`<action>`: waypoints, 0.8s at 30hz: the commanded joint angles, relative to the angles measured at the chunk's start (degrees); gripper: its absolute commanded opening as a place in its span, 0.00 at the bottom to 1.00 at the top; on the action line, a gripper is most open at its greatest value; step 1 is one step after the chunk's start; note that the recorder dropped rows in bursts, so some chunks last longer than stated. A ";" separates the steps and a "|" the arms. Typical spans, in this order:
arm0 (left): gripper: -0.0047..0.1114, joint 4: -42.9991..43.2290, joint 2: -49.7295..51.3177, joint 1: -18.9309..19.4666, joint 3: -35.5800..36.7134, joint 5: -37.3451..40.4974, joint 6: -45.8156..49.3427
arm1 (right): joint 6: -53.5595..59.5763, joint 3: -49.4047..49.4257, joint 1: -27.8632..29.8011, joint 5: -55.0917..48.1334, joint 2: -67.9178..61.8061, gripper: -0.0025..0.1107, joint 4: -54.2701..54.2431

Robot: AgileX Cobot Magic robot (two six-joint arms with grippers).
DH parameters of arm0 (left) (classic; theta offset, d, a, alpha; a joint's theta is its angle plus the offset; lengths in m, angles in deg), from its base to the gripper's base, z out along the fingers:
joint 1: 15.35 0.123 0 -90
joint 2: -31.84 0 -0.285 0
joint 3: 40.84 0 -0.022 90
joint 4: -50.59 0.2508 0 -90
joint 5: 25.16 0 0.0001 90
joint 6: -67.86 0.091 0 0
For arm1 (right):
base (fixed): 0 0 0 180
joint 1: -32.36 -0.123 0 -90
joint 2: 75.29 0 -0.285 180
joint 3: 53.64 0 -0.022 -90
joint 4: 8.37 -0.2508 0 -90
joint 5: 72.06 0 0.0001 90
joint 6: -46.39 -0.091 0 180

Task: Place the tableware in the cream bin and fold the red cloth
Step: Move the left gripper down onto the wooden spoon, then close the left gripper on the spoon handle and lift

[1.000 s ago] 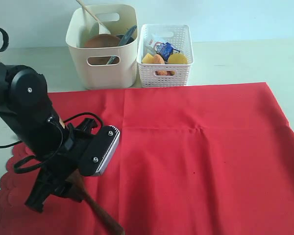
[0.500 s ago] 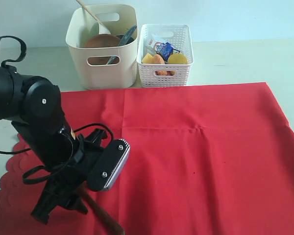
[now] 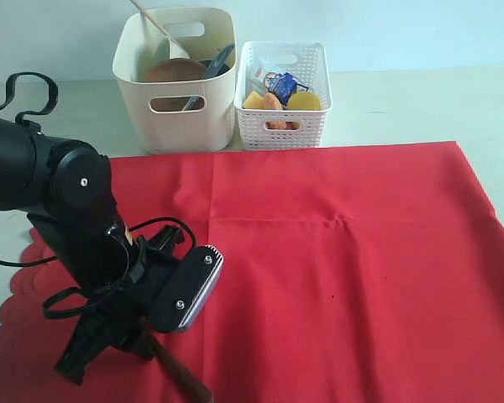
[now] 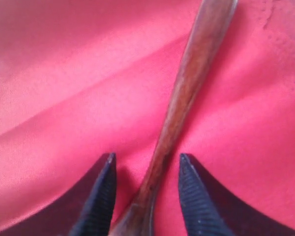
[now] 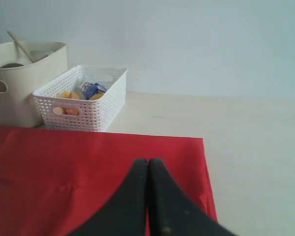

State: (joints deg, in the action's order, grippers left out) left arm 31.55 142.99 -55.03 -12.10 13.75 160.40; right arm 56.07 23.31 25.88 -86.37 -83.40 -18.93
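The red cloth [image 3: 336,277] lies spread flat over the table. A dark wooden spoon [image 3: 183,376] rests on it near the front left, its handle [image 4: 196,64] running between the fingers of my left gripper [image 4: 146,156]. The jaws stand open on either side of the handle, with a gap on each side. The cream bin [image 3: 176,113] stands at the back left and holds a brown plate [image 3: 172,71] and a pale wooden stick [image 3: 155,21]. My right gripper [image 5: 148,161] is shut and empty above the cloth's right part [image 5: 64,162].
A white lattice basket [image 3: 281,126] with food and a blue-and-white plastic packet stands right beside the cream bin. The cloth's scalloped edge [image 3: 21,290] hangs toward the table's left side. Bare pale table [image 3: 420,101] lies behind the cloth.
My left arm has shifted a little to the right and lower over the spoon. The right gripper and the cloth have stayed put.
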 commanded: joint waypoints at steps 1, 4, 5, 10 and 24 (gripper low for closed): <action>0.39 0.41 -0.01 -0.38 0.25 -0.13 -0.14 | 0.31 0.27 0.26 0.32 0.33 0.02 0.10; 0.39 0.67 -0.01 -0.38 0.25 -0.13 -0.14 | 0.31 0.27 0.26 0.32 0.33 0.02 0.10; 0.39 0.84 -0.01 -0.38 0.25 -0.13 -0.14 | 0.31 0.27 0.26 0.32 0.33 0.02 0.10; 0.39 0.84 -0.01 -0.38 0.25 0.18 -0.14 | 0.31 0.27 0.26 0.32 0.33 0.02 0.10; 0.39 1.70 1.47 -0.38 0.25 1.11 -1.26 | 0.31 0.27 0.26 0.32 0.33 0.02 0.10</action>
State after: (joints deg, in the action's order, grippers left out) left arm 32.57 143.96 -55.03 -12.10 14.11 159.73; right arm 56.07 23.31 25.88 -86.37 -83.40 -18.93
